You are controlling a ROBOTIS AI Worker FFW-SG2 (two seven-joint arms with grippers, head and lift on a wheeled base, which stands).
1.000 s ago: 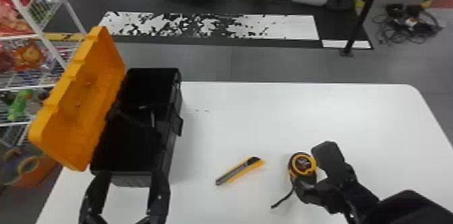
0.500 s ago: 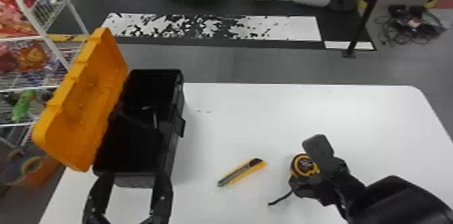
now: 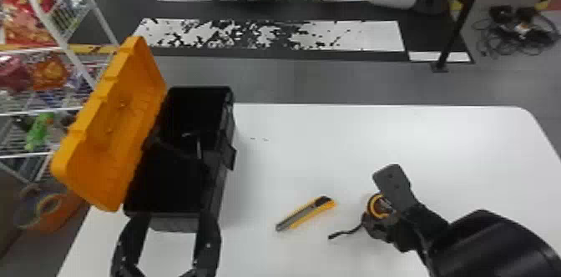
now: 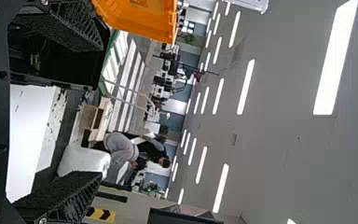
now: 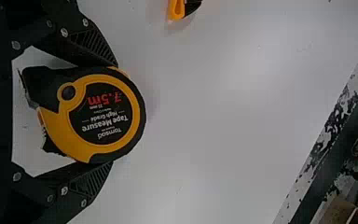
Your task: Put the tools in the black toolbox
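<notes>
Gaping just beyond the spread left gripper, the black toolbox holds a slim item; the right gripper clamps a tape measure.

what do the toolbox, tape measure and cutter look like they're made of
Toolbox: likely hard plastic; dark body, and an evenly orange lid with moulded ridges.
Tape measure: smooth yellow plastic case by its rounded, moulded shape; the duller black edging could be rubber or plastic.
Cutter: probably plastic in the bright yellow parts; its grey strip looks like metal, though that's unsure.
</notes>
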